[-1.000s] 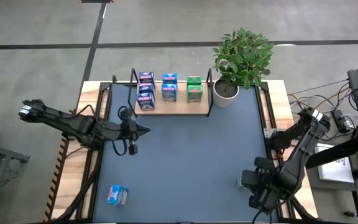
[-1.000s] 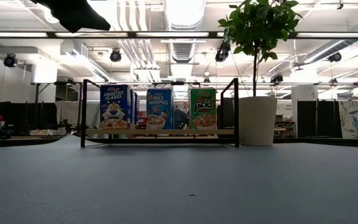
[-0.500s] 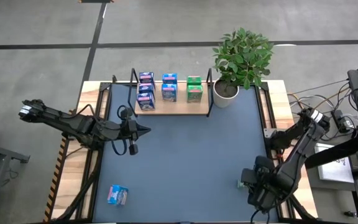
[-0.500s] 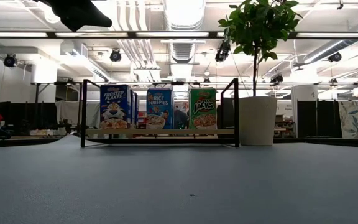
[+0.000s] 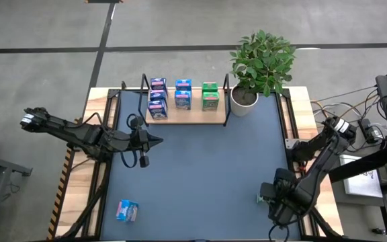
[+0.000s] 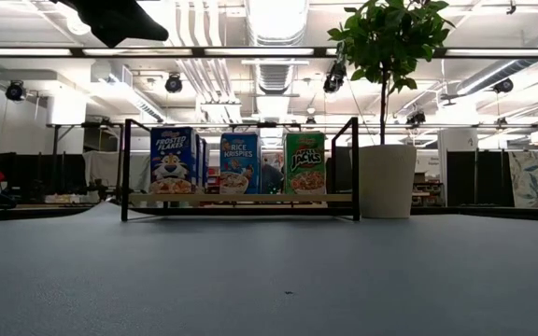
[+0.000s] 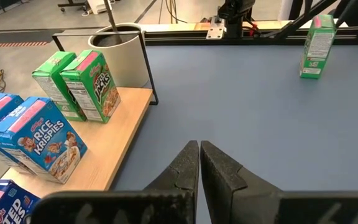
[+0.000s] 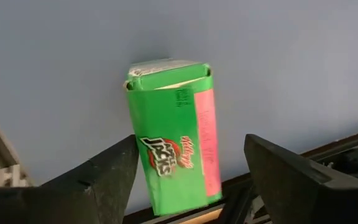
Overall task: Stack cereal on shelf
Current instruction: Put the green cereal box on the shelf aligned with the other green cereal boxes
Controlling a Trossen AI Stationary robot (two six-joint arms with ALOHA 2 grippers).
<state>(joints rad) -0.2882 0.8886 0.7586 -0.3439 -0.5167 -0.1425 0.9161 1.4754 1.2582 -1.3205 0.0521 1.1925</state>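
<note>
From above, the shelf [image 5: 185,117] sits at the far edge of the blue table [image 5: 200,175], next to the potted plant [image 5: 261,64]. On its board stand dark blue boxes [image 5: 157,97], light blue boxes [image 5: 183,95] and green boxes [image 5: 209,96]. The left gripper [image 5: 154,141] hangs over the table just in front of the shelf's left end, its fingers pressed together with nothing between them. The right gripper [image 5: 269,197] is down at the near right corner, with a green cereal box [image 5: 261,197] at its tip near the table's right rail. Another light blue box [image 5: 127,210] lies on its side at the near left corner, well apart from both arms.

At table level, the shelf is seen straight on, with the Frosted Flakes, Rice Krispies and Apple Jacks boxes upright in a row, and the white pot [image 6: 387,181] just to its right. A dark piece of arm [image 6: 115,19] shows at the top left.

The left wrist camera shows its two fingers [image 7: 185,168] closed tight, pointing over bare table beside the shelf board; the green box stands upright far across the table.

The right wrist camera shows that gripper's fingers [image 8: 104,177] spread wide, the green box standing between them and touching neither.
</note>
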